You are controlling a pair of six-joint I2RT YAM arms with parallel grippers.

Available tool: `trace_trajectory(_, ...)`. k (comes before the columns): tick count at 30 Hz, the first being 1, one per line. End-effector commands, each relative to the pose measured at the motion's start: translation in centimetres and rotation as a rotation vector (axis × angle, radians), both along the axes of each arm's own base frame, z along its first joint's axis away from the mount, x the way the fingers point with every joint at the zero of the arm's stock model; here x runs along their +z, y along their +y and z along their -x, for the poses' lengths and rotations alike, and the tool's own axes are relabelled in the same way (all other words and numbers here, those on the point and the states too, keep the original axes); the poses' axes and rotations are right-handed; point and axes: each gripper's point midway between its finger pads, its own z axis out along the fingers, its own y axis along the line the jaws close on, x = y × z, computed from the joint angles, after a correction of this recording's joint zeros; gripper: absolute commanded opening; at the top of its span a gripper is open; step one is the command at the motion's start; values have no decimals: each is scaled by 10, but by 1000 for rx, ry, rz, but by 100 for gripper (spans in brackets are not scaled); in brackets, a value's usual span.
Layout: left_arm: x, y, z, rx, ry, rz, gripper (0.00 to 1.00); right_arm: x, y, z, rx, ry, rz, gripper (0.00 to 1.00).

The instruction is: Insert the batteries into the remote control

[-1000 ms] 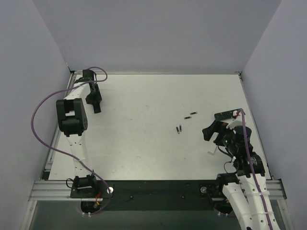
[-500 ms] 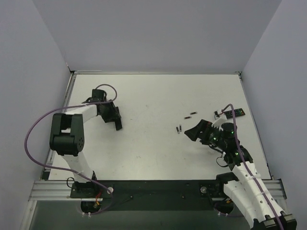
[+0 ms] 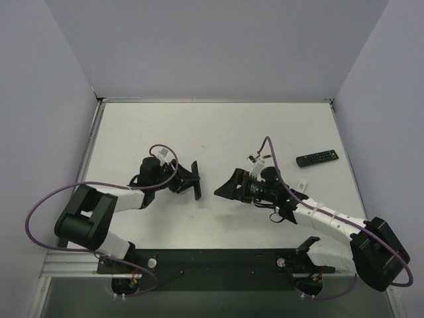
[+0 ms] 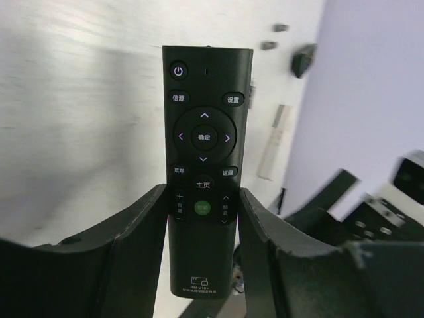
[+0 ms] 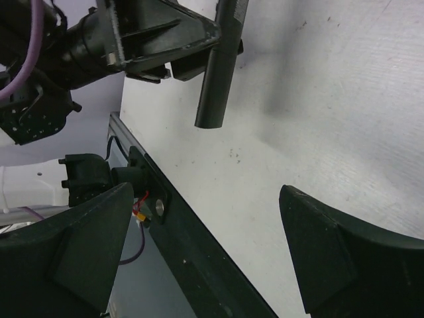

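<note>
My left gripper is shut on a black remote control and holds it over the middle of the table. In the left wrist view the remote faces me button side up, and the fingers clamp its lower half. My right gripper is open and empty, facing the remote from a short gap on its right. In the right wrist view the remote shows edge-on, held in the left gripper. Two tiny dark batteries lie far off on the table. In the top view the right arm hides one of them.
A second black remote lies at the right side of the table. A small white strip lies near it and also shows in the left wrist view. The table's black front rail shows in the right wrist view.
My left gripper has swung from the back left to the table's middle with the remote. My right gripper has swung left from the right side to face it.
</note>
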Motion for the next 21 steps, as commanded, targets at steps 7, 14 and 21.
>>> trace_trajectory(7,151,-27,16,-7,-414,345,16,59,59,-9,83,-58,-200,82)
trace_trajectory(14,177,-32,34,-37,-479,398,16,88,83,-6,174,-81,-359,74)
trace_trajectory(21,191,-35,49,-57,-519,446,16,111,94,3,253,-121,-456,60)
